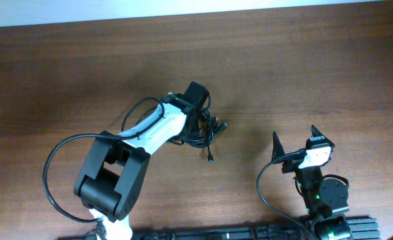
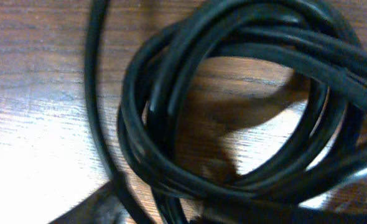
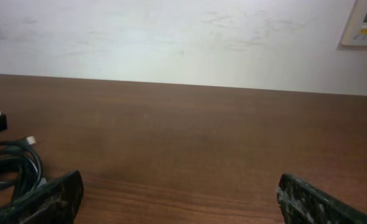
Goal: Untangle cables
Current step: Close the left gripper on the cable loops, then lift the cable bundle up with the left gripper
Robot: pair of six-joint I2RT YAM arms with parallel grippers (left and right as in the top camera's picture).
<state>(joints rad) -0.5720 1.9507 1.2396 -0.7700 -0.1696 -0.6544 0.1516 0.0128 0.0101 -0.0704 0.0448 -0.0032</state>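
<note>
My right claw (image 3: 180,185) hung wide open and empty over the one table (image 1: 316,67); just left of it lay one knotted bundle of black cables (image 1: 206,131), plug ends (image 1: 210,160) poking out; my left claw (image 1: 195,107) sat on that bundle; I couldn't tell whether it gripped; strands too tangled to count.

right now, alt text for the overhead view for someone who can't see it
The left gripper hangs over a tangle of black cables near the middle of a wooden table. The right gripper stands open, off to the right.
</note>
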